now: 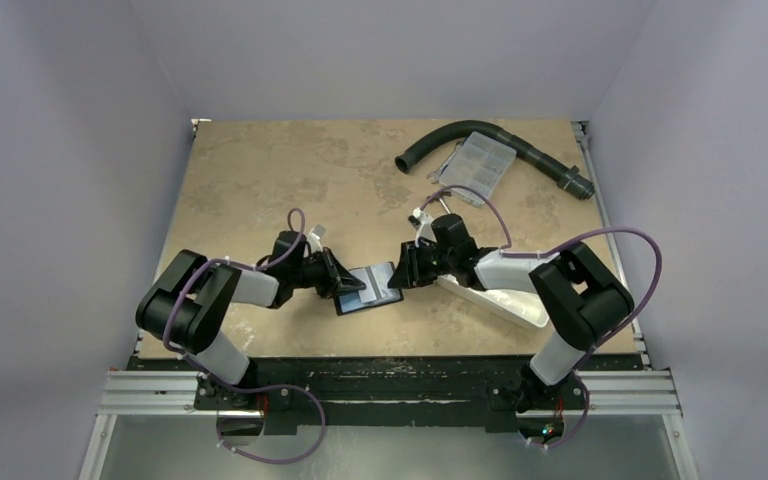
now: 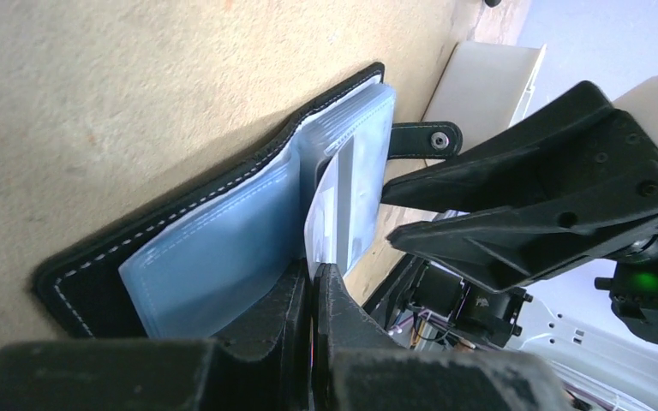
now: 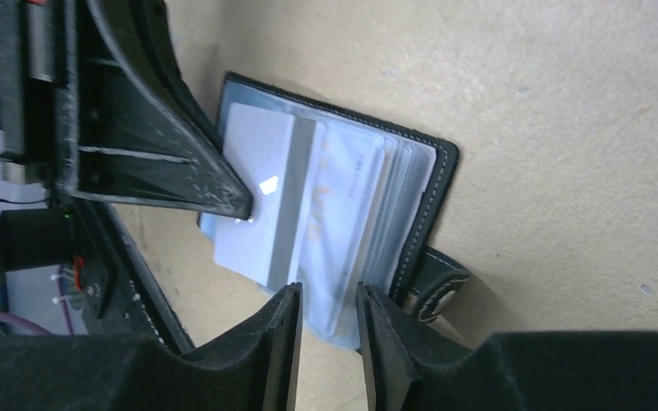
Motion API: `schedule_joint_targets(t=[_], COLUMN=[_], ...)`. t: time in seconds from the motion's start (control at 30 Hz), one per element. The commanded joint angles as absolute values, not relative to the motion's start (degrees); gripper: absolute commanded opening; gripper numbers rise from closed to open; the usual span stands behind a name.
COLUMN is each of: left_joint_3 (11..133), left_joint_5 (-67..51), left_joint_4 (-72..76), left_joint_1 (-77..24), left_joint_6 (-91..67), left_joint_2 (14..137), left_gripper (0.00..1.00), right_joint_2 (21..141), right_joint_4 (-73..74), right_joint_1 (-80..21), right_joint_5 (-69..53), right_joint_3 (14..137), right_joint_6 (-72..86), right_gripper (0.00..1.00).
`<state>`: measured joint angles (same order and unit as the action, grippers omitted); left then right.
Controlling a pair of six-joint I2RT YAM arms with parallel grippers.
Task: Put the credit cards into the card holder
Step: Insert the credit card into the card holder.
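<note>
Tan tabletop [image 1: 260, 180]; card holder [image 3: 394, 188] open, credit card [image 3: 261, 154] half-sleeved, pinched by closed left gripper [image 2: 313, 282]; right gripper [image 3: 327, 300] part-open, empty; likely next: push home

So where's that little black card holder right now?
In the overhead view the card holder lies open on the table near the front middle, between the left gripper and right gripper, just left of the white tray.

Top camera looks down; wrist cameras face each other, close, sharing the card holder [image 2: 214, 257].
</note>
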<state>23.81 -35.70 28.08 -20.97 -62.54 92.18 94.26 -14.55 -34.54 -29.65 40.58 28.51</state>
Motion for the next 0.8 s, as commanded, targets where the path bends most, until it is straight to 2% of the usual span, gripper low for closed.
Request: schedule_joint_targets(t=[0.0, 0.3, 0.43, 0.6, 0.73, 0.77], left_joint_3=[26.8, 33.0, 34.9, 36.6, 37.9, 38.2], left_joint_5=[-26.4, -22.6, -20.3, -17.8, -14.8, -14.4], left_joint_4=[22.0, 10.6, 4.2, -1.0, -5.1, -5.4], left_joint_1=[-22.3, -24.0, -24.0, -24.0, -24.0, -24.0], left_joint_6=[-58.3, -51.6, -47.4, -44.6, -43.2, -43.1], left_joint_2=[92.7, 93.5, 92.1, 89.5, 87.4, 87.2], left_gripper=[0.00, 0.01, 0.13, 0.34, 0.41, 0.46], right_joint_2=[96.3, 97.8, 98.0, 98.4, 98.4, 98.4], right_joint_4=[-12.9, -16.8, -17.4, -17.6, -17.6, -17.6], right_joint_1=[-34.5, -34.5, -34.5, -34.5, -34.5, -34.5], right_joint_5=[-25.2, -27.3, -27.6, -27.8, -28.0, -28.0], right_joint_3=[42.4, 41.2, 41.0, 41.1, 41.1, 41.1], right_joint_6=[25.8, 26.5, 26.4, 26.0, 25.9, 25.9], right_gripper=[0.38, 0.26, 0.23, 0.22, 0.22, 0.22])
